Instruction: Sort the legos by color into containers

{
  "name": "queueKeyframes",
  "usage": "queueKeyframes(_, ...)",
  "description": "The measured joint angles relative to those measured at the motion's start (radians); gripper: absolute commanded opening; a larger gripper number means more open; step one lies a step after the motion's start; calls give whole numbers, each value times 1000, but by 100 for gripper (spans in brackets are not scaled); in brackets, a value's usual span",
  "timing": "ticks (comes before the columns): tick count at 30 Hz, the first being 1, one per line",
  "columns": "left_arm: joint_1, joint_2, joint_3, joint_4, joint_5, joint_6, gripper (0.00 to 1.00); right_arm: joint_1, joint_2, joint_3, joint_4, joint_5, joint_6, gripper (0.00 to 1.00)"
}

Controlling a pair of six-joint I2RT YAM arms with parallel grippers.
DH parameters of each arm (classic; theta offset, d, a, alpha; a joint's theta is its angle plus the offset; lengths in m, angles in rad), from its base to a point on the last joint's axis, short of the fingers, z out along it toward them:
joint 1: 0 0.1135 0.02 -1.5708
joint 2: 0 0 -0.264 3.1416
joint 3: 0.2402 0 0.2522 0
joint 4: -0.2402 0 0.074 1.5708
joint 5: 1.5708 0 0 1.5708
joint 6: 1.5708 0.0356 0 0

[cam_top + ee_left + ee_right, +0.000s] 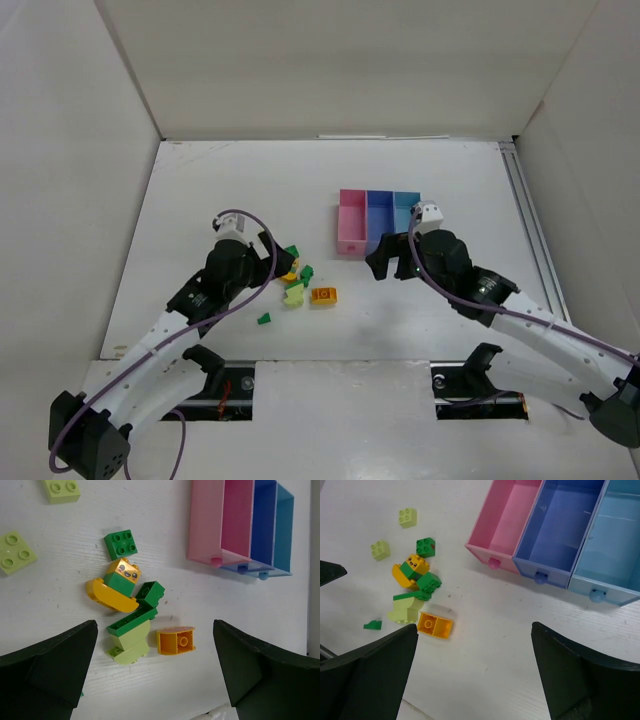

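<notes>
The legos lie in a loose cluster (295,280) left of centre: dark green, orange-yellow and lime bricks. An orange brick (323,295) lies at its right edge, and a small green piece (264,318) lies apart. My left gripper (272,264) is open and empty just left of the cluster. In the left wrist view the left gripper (154,627) frames the orange brick (175,640) and a lime brick (129,642). My right gripper (390,262) is open and empty in front of the medium blue bin. The pink bin and light blue bin (405,212) adjoin it. All three look empty.
Two lime bricks (15,552) (61,489) lie apart from the cluster, on its far-left side. A green square brick (121,544) lies beside them. White walls enclose the table on three sides, and a metal rail (528,230) runs along the right edge.
</notes>
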Motion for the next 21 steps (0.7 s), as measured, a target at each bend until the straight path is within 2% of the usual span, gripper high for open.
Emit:
queueKeyframes(7, -4, 6, 0, -26, 0, -18, 100, 13, 40, 0, 11, -42, -61, 100)
queueKeyframes(11, -4, 21, 0, -38, 0, -20, 100, 64, 103, 0, 55, -79, -135, 100)
queueKeyframes(21, -4, 29, 4, -95, -16, -73, 100, 241, 405, 42, 136, -26, -362, 100)
